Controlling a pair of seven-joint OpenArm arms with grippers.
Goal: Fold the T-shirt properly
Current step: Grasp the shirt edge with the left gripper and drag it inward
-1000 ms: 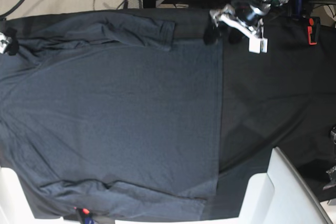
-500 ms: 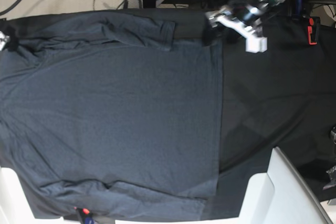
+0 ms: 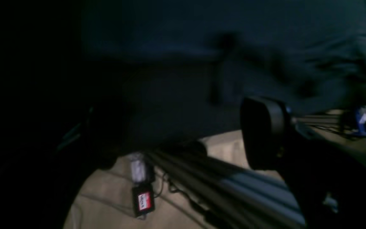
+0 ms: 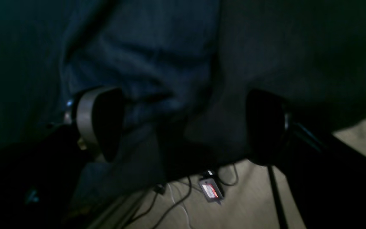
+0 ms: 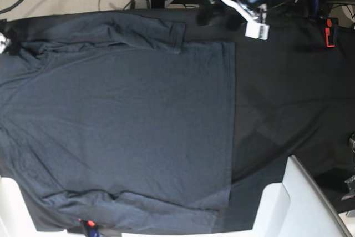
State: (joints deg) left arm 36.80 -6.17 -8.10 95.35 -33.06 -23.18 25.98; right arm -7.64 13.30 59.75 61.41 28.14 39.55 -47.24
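While the T-shirt (image 5: 122, 120) lies flat on the tablecloth (image 5: 288, 104), left gripper (image 5: 217, 15) wide, empty, right gripper (image 4: 183, 124) wide, empty.

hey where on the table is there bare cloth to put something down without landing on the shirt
Free: the black tablecloth right of the T-shirt hem, reaching to the white panel below. Crowded: the far edge, where the left gripper hovers by the red clamp. The shirt covers the left.
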